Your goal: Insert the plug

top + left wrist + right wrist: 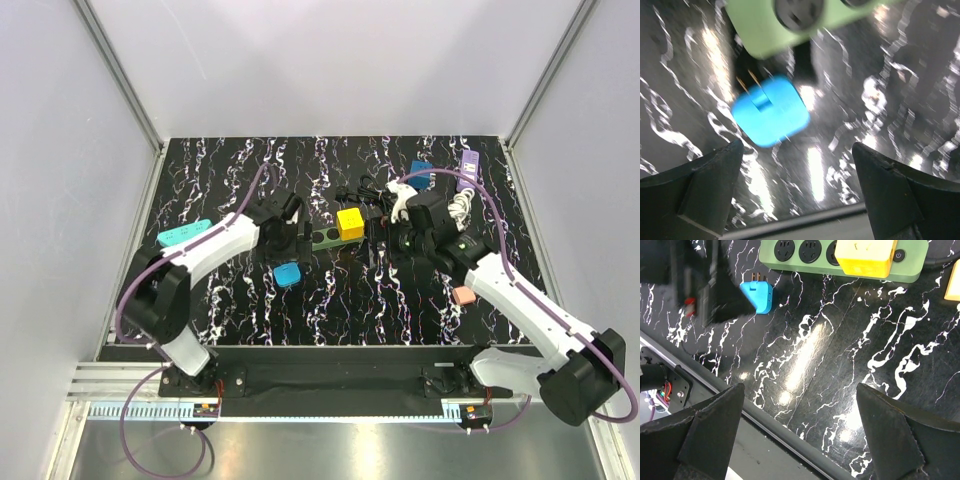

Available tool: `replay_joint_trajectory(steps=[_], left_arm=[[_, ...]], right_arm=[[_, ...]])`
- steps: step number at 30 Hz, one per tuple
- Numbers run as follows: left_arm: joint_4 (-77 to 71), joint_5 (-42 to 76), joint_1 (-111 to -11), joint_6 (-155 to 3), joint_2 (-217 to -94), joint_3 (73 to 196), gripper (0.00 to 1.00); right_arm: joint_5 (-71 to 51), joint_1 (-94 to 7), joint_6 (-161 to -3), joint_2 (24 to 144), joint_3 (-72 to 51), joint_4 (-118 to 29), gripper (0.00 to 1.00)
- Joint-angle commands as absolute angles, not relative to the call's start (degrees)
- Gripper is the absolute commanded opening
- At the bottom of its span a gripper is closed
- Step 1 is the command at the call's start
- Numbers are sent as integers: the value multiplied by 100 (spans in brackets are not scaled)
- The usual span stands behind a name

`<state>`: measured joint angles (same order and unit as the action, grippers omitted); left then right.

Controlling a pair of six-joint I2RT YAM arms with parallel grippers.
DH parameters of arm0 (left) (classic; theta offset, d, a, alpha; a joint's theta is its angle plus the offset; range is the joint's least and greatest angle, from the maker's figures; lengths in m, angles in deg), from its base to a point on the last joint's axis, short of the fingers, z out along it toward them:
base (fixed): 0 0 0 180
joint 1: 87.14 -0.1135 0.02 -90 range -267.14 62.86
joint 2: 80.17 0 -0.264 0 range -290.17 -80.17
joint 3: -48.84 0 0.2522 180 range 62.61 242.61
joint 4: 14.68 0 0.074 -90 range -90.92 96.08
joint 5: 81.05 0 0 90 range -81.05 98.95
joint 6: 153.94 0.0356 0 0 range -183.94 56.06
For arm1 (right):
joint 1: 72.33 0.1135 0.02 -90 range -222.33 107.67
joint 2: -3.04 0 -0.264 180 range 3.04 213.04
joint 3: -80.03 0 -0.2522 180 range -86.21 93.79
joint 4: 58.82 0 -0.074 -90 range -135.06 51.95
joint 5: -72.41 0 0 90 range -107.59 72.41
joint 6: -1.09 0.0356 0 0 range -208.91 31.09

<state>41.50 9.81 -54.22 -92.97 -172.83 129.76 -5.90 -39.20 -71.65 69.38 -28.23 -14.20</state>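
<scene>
1. Markings: a power symbol showed on the round button (898, 255) at the end of the green power strip (920, 274). Any other print was too small to read.
2. Top view only: both arms showed at once over the black marbled table (350, 315). The blue plug (288, 274) lay on the table at 6 o'clock from the strip's (322, 239) left end, apart from it. The yellow plug (350, 223) sat on the strip's right part.
3. Left wrist view: the two brass prongs of the blue plug (771, 111) were plain, pointing to 11 o'clock toward the strip's (765, 30) end. This view was blurred.
4. Right wrist view only: three free sockets showed at 9 o'clock from the yellow plug (865, 257). The blue plug (757, 296) lay at 7 o'clock from the leftmost socket.
5. Left gripper (797, 150): jaws spread wide and released, with nothing between them. The blue plug lay at 12 o'clock beyond the fingertips, not touched.
6. Right gripper (800, 390): jaws spread wide and released over bare table, gripping nothing, well apart from the blue plug.
</scene>
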Motion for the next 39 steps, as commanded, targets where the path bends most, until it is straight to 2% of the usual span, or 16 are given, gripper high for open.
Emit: replay_joint_trajectory(steps=[1, 8, 19, 23, 33, 39], left_arm=[[4347, 500, -5568, -8776, -17833, 13221, 94], [4373, 684, -5568, -8503, -18431, 13687, 93], [4145, 1159, -5410, -9371, -18283, 12827, 88], [4092, 913, -5375, -9943, -17897, 12651, 99], [4083, 526, -5576, -11042, -17913, 12949, 99], [4048, 446, -5708, -11289, -18097, 12958, 92]], right_arm=[[-475, -3875, -7036, 6597, -2881, -1667, 100], [-440, -3875, -7063, 6377, -3022, -1658, 100], [-431, -3875, -7098, 6184, -3215, -1667, 100], [-405, -3884, -7080, 6184, -3259, -1684, 100], [-624, -3875, -6809, 6175, -3487, -1710, 100], [-625, -3875, -6641, 6034, -3716, -1834, 100]])
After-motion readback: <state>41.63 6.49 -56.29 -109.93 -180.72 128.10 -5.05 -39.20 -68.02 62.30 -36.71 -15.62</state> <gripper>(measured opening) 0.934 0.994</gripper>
